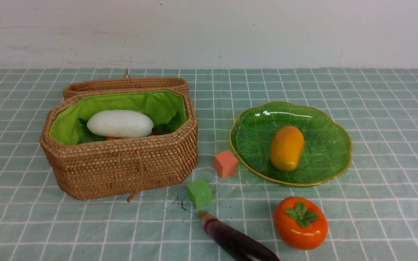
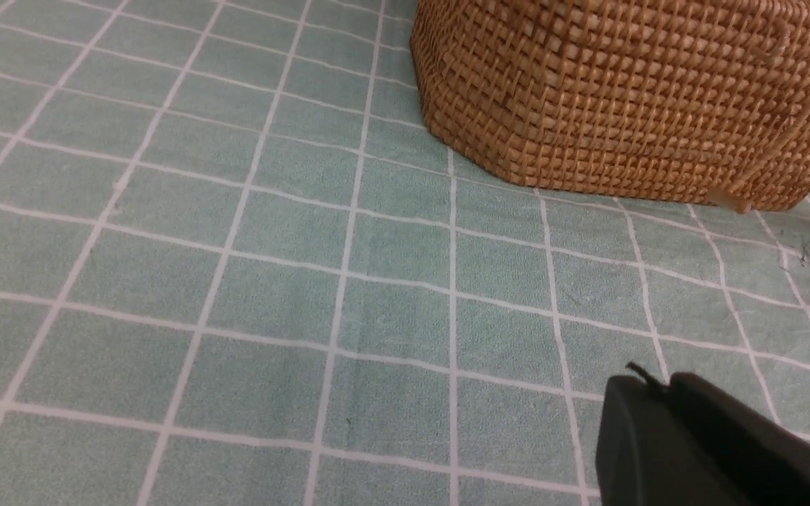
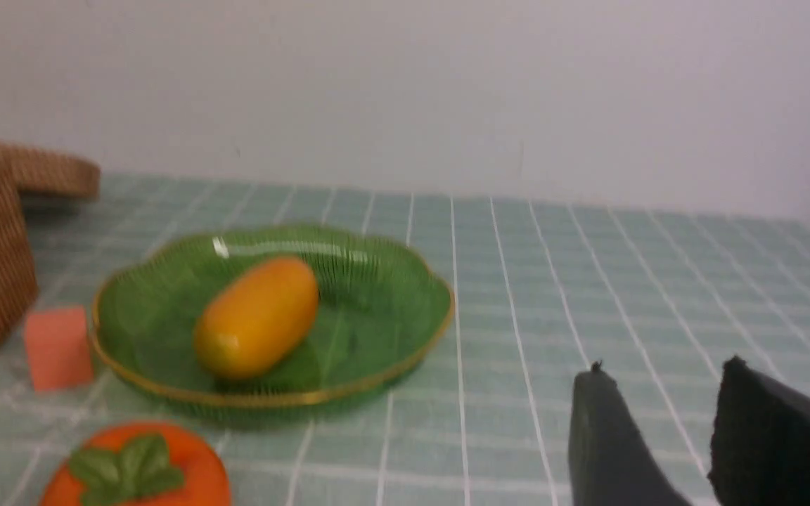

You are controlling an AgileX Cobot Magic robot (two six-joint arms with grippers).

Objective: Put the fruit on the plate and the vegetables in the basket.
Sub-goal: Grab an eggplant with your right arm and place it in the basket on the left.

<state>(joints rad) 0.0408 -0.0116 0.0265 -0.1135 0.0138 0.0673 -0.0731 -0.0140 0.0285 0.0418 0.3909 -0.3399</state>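
The wicker basket (image 1: pixel 122 166) stands open at the left with the white radish (image 1: pixel 120 124) inside on green leaves; a bit of orange carrot (image 1: pixel 111 138) shows under it. The green plate (image 1: pixel 325 119) holds the mango (image 1: pixel 286 148). The persimmon (image 1: pixel 300 222) and the purple eggplant (image 1: pixel 236 241) lie on the cloth in front. The lemon is out of view. Neither gripper shows in the front view. My left gripper (image 2: pixel 647 383) is shut and empty, over bare cloth near the basket (image 2: pixel 623 98). My right gripper (image 3: pixel 665 372) is open and empty, to the right of the plate (image 3: pixel 391 337).
A salmon-pink cube (image 1: pixel 225 163) and a green cube (image 1: pixel 199 193) sit between basket and plate. The basket lid (image 1: pixel 125 85) lies back behind the basket. A white wall runs behind the green checked tablecloth (image 1: pixel 376 181).
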